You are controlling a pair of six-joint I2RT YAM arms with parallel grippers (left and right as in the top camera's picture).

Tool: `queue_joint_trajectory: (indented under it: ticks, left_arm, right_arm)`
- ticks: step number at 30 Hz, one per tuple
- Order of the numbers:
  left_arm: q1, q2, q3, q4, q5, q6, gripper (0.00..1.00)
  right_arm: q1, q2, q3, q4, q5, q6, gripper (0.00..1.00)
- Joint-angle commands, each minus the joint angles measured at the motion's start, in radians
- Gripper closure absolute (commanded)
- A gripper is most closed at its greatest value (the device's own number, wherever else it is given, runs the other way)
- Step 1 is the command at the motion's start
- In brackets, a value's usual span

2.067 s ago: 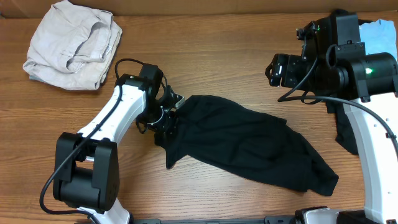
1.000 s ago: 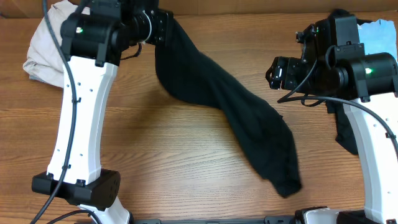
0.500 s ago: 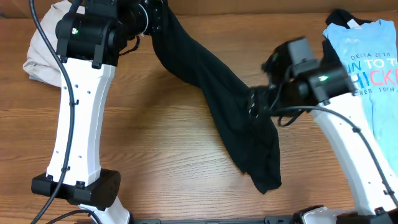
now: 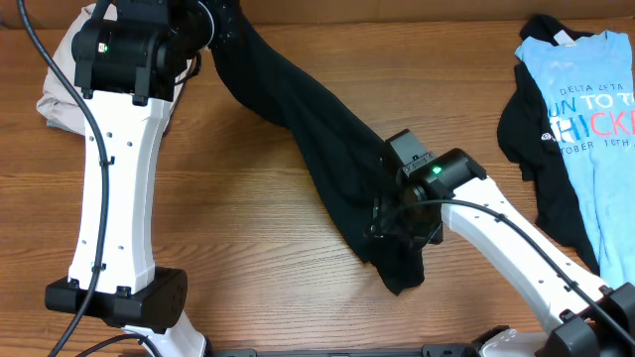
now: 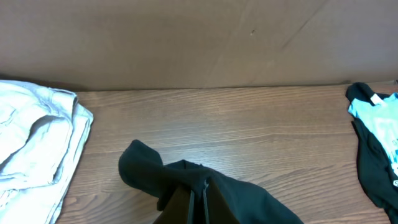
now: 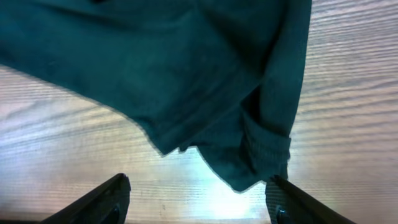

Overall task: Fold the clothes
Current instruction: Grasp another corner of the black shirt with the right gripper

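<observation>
- wood table [image 4: 248, 258]: black garment [image 4: 317, 129] strung diag. from far-left edge down to centre-front.
- blue printed tee [image 4: 595, 129] atop 2nd black garment [image 4: 531, 134], far-right corner.
- beige garment [image 4: 55, 94] at far-left corner, partly hidden behind L arm [image 4: 114, 198].
- L gripper [image 4: 213, 20]: held high, clamped on black garment's top end.
- R gripper [image 6: 196, 205]: low by garment's bottom hem, fingers [image 6: 112, 196] apart, nothing gripped.

Table [image 4: 248, 248]: brown wood, grain run side to side in the overhead view.
Wall [image 5: 186, 43]: plain tan board, faintly creased, set along the table's far edge.
Light: a pale glare [image 6: 208, 198] is thrown on the tabletop, right wrist view.
</observation>
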Motion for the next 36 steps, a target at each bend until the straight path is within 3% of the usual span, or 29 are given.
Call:
queue_joint_trajectory:
  ticks: [1,6,14,32,36]
  left_arm:
    - [0.001,-0.011,0.023,0.003,-0.018,-0.018,0.96]
    - [0.001,-0.011,0.023,-0.006,-0.018,-0.018,0.96]
    - [0.001,-0.011,0.023,-0.011,-0.018,-0.018,0.96]
    - [0.001,-0.011,0.023,-0.063,-0.018,-0.024,0.96]
    - [0.001,-0.011,0.023,-0.067,-0.019,-0.024,0.96]
  right_arm:
    - [0.01,-0.006,-0.058,0.063,-0.049,0.019,0.28]
    - [0.121,-0.006,-0.08,0.19,-0.087,-0.074,0.31]
    - [0.261,-0.005,-0.105,0.251,0.043,-0.162,0.34]
    - [0.275,0.146,-0.193,0.345,0.103,-0.184,0.25]
    - [0.275,0.159,-0.193,0.34,0.107,-0.183,0.4]
